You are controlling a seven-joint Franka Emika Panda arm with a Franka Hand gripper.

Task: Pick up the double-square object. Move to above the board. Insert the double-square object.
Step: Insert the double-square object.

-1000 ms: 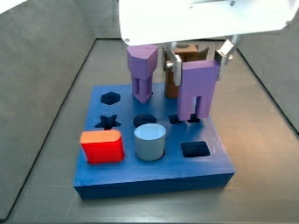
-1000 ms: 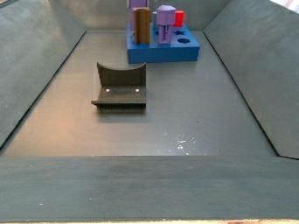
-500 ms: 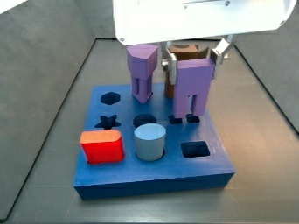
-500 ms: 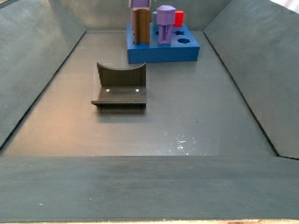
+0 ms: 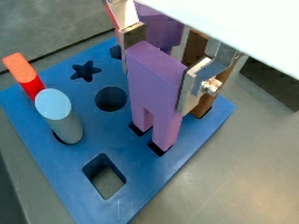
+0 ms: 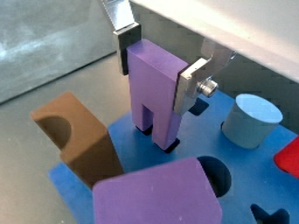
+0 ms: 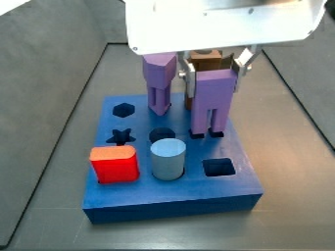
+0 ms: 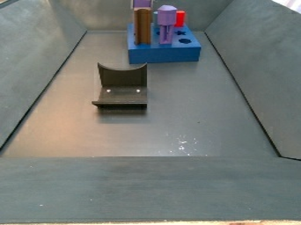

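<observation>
The double-square object (image 5: 155, 92) is a tall light-purple block with two square legs. It stands upright over the blue board (image 5: 187, 162). Its leg ends sit in the mouths of two small square holes. My gripper (image 5: 163, 63) is shut on its upper part, one silver finger (image 5: 197, 83) on each side. The same grip shows in a wrist view, with my gripper (image 6: 160, 68) on the object (image 6: 152, 96), and in a side view, with my gripper (image 7: 216, 69) on the object (image 7: 211, 103) over the board (image 7: 170, 196).
On the board stand a purple pentagonal peg (image 7: 159, 83), a brown block (image 6: 82, 140), a light-blue cylinder (image 7: 167, 159) and a red piece (image 7: 114, 165). Hexagon, star, circle and square holes (image 7: 221, 168) are open. The fixture (image 8: 120, 88) stands on the grey floor, apart from the board (image 8: 165, 53).
My gripper has shifted a little to the left with the double-square object, bringing its legs closer to the square holes. Nothing else moved.
</observation>
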